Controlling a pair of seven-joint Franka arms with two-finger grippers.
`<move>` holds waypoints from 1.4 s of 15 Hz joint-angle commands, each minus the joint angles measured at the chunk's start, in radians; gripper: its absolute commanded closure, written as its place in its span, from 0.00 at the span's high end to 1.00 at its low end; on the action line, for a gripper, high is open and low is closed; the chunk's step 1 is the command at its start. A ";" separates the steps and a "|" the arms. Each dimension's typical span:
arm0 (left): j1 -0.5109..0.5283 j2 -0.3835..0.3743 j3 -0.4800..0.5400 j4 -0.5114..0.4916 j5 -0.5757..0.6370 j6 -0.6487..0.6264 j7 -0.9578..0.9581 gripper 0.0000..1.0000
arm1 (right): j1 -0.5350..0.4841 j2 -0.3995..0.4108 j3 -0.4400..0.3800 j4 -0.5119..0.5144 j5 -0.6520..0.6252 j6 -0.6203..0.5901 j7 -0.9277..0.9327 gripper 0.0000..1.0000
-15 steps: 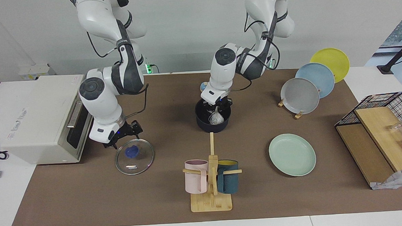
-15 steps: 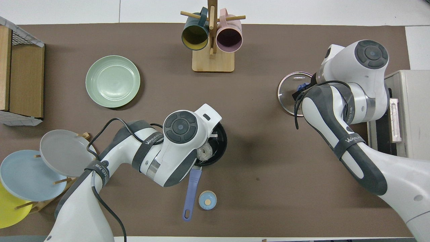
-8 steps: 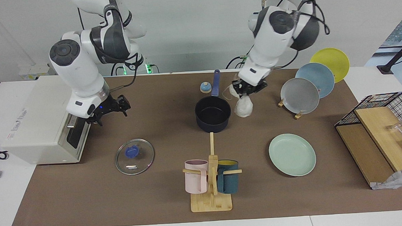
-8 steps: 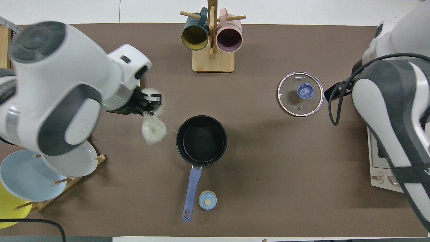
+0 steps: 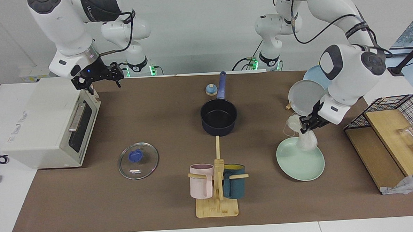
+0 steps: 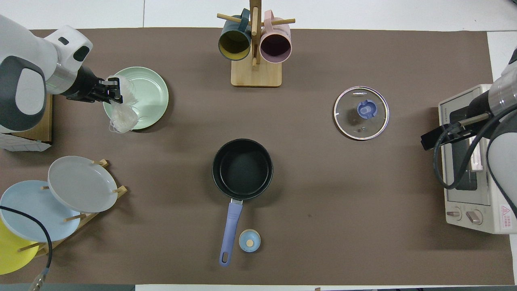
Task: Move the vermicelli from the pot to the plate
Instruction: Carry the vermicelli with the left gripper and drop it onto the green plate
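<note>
Holding vermicelli (image 5: 306, 139) pinched in my left end effector (image 5: 306, 125), now carried from pot (image 5: 218, 117) to above plate (image 5: 301, 162); release comes next.

The vermicelli (image 5: 306, 139) is whitish and half transparent. The plate (image 5: 300, 162) is pale mint green. The pot (image 5: 219, 119) is dark navy outside and black inside, with a blue handle. The bench (image 5: 161, 201) has a brown cover. The lid (image 5: 138, 160) is clear glass with a blue knob. The mugs are pink (image 5: 201, 186) and dark teal (image 5: 234, 186).
</note>
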 commanded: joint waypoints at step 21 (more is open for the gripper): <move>-0.006 -0.432 0.026 -0.050 0.117 -0.438 -0.066 1.00 | -0.019 -0.017 -0.047 0.028 0.001 0.029 0.046 1.00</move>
